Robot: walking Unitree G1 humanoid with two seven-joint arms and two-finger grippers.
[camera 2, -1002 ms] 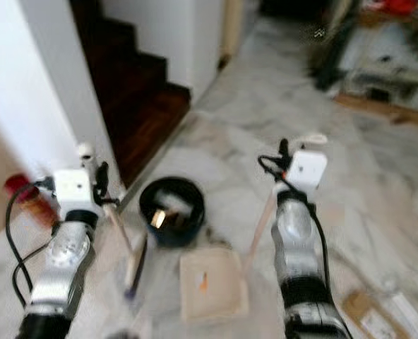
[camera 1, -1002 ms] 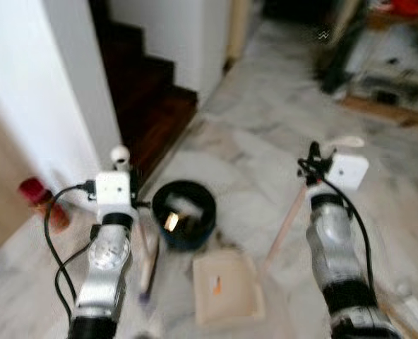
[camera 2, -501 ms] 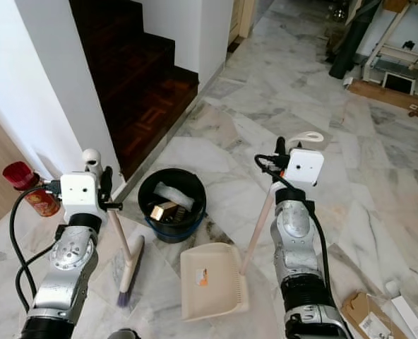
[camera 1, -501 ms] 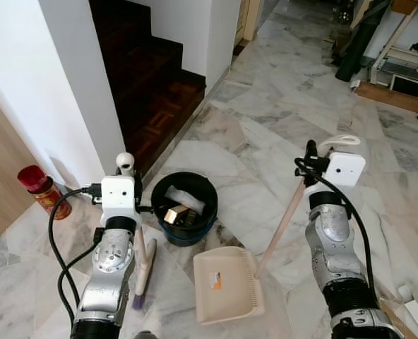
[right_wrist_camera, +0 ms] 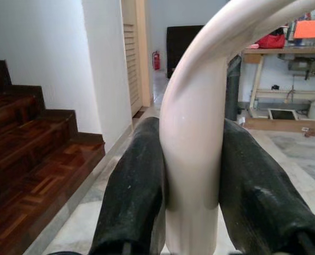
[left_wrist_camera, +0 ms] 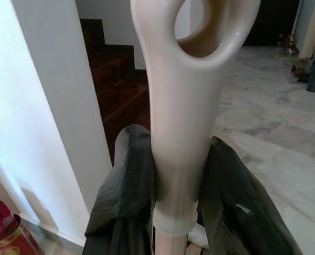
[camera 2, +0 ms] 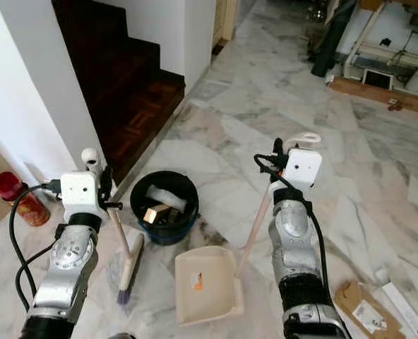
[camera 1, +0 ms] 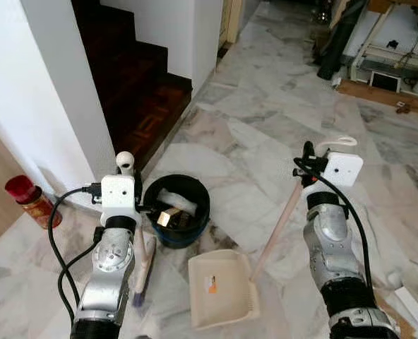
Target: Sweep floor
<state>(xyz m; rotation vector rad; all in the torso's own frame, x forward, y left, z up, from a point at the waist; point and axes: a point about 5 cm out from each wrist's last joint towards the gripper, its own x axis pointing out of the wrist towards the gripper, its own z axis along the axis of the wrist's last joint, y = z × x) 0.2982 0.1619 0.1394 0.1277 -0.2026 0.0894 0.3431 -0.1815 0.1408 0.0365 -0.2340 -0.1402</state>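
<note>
Both tools clamp handles; dustpan [camera 1: 221, 289] beside bucket [camera 1: 176, 210].

The bucket [camera 1: 176, 210] stands on the floor [camera 1: 265, 127] between both arms, holding scraps. The dustpan [camera 1: 222, 288] lies nearer, just right; the broom [camera 1: 142, 265] left. A can [camera 1: 28, 202] sits far left, stairs [camera 1: 135, 92] beyond.
</note>
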